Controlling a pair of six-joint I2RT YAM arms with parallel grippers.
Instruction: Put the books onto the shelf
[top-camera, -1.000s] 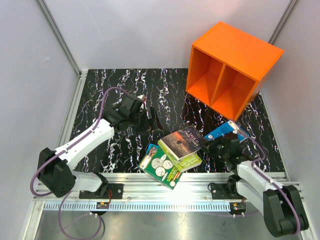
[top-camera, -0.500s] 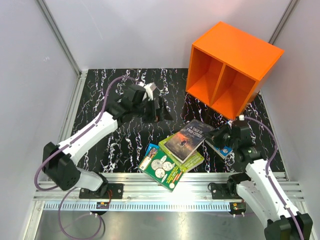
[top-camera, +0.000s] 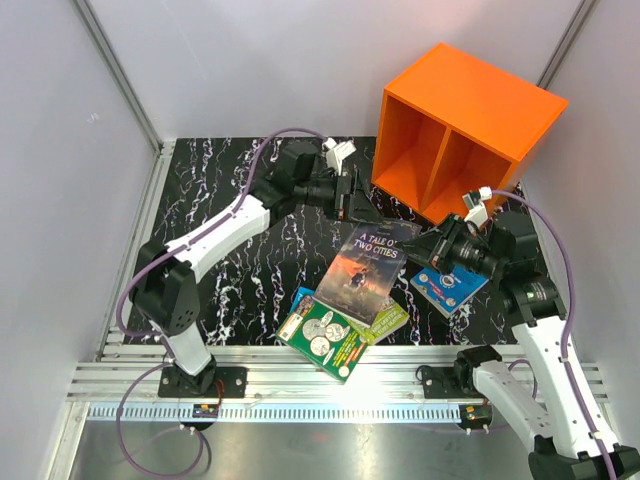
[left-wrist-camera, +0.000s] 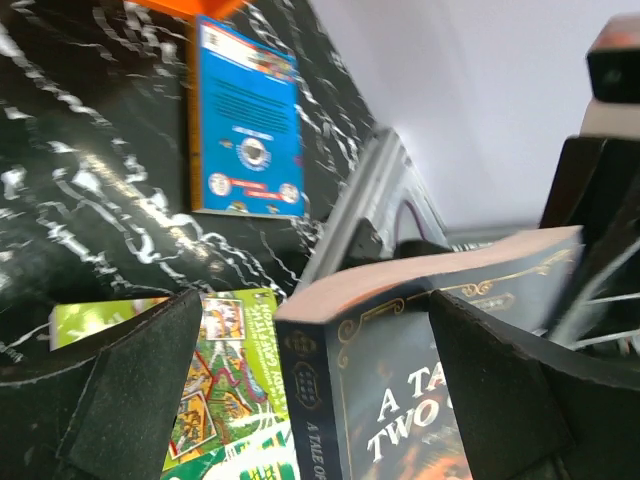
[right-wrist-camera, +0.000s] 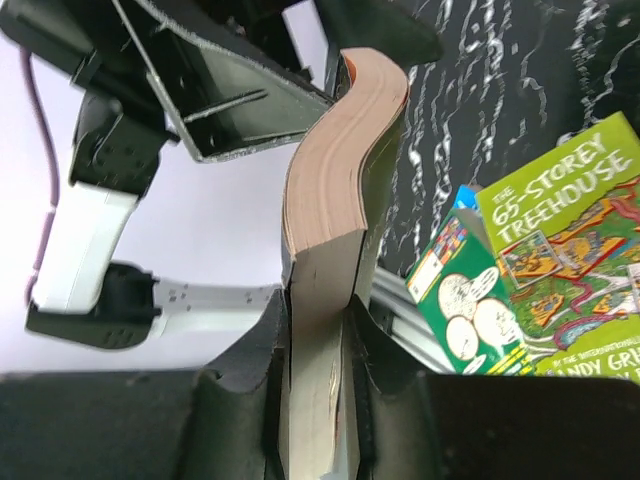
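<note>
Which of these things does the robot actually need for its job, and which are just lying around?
Job: orange shelf; dark book in the right fingers; blue emblem book; light-green book; coin book.
Just there: black marbled table; metal rail.

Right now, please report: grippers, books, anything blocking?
Right gripper shut on dark book. Left gripper open around its other end. Shelf shows no books. Blue book lies near shelf front.

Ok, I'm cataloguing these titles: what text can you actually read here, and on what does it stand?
"A TALE OF TWO CITIES": front cover of the dark book.
"65-STOREY TREEHOUSE": cover of the light-green book.
"ANDY GRI", cut off: bottom of that cover.
Blue book and green coin book: print too small or blurred to read.
</note>
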